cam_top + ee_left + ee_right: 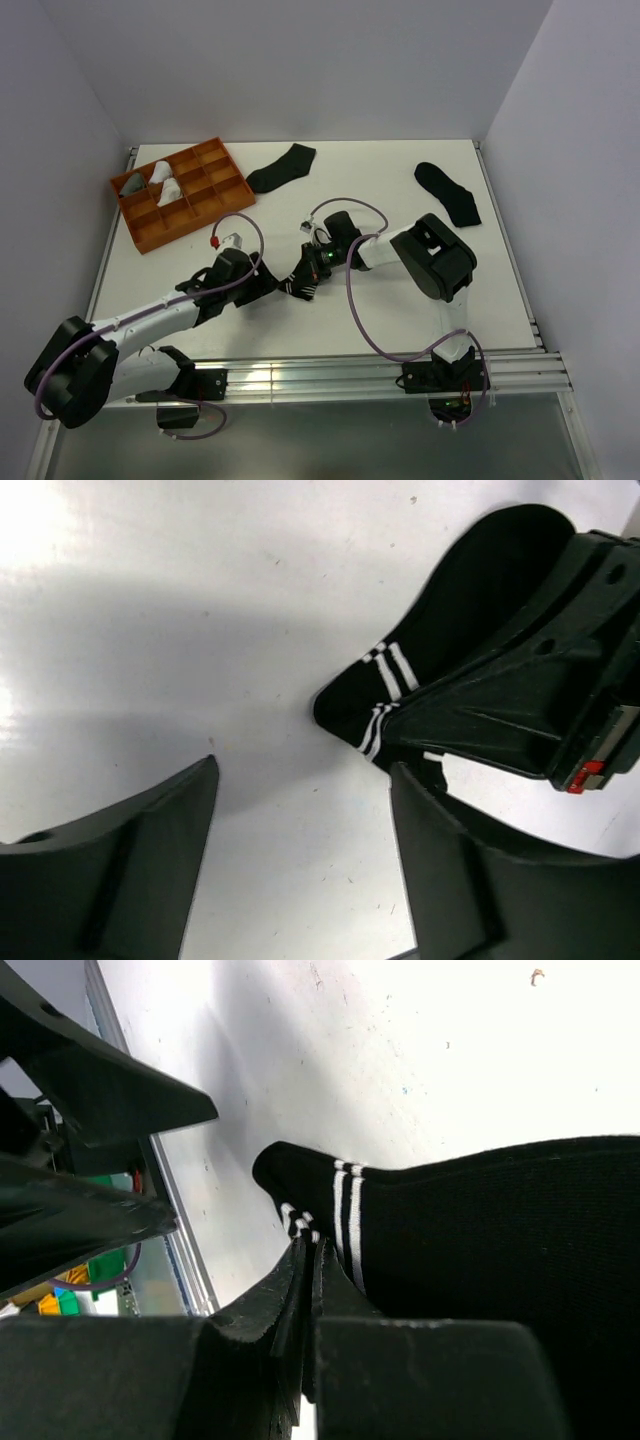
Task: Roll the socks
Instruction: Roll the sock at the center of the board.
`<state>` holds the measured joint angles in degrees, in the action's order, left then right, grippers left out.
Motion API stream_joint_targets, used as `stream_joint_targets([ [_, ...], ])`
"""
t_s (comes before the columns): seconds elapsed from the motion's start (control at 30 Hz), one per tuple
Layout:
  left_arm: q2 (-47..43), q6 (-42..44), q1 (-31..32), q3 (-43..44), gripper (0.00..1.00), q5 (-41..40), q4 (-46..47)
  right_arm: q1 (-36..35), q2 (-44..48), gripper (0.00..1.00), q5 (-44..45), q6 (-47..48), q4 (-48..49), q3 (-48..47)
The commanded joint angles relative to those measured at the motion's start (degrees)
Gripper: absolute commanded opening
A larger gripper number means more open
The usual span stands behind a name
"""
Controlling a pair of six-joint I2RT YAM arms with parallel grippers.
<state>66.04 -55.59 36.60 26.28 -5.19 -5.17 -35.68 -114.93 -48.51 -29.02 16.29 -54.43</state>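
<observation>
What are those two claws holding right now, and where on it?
The right gripper pinches the black sock at its white-striped end. The left gripper is open and holds nothing.

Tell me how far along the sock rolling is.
Done: white and grey sock bundles sit in the orange tray. In hand: the right gripper is shut on the cuff of the striped black sock; the left gripper stands open beside it. Left: that sock looks unrolled, and two plain black socks lie flat behind.
</observation>
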Motion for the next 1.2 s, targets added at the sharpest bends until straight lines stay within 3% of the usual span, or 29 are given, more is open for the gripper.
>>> stream_joint_targets([
  [0.0,-0.04,-2.86,0.31,-1.41,0.72,1.15,4.64,0.00,-0.38,0.03,2.81,0.10,-1.00,-1.55],
  [0.33,9.18,-4.17,0.40,-1.94,0.56,3.96,12.64,-1.41,-0.73,0.04,3.51,0.01,-2.06,-2.78],
  [0.73,16.40,-5.05,0.49,-0.44,0.36,2.38,12.20,-1.50,-1.26,0.04,2.81,-0.43,-2.32,-3.84],
  [0.9,17.19,-4.88,0.49,0.35,0.20,1.76,10.97,-1.58,-0.73,0.05,2.98,-0.17,-2.93,-4.10],
  [0.93,17.19,-4.79,0.49,0.43,0.12,1.68,10.45,-1.67,-0.47,0.05,3.16,0.01,-3.11,-4.19],
  [1.03,16.84,-4.17,0.49,1.22,0.01,1.24,8.61,-2.20,1.11,0.11,4.82,1.41,-4.51,-4.19],
  [1.17,16.14,-3.12,0.49,3.24,0.00,0.36,5.35,-3.16,4.62,0.28,8.69,4.14,-6.97,-3.75],
])
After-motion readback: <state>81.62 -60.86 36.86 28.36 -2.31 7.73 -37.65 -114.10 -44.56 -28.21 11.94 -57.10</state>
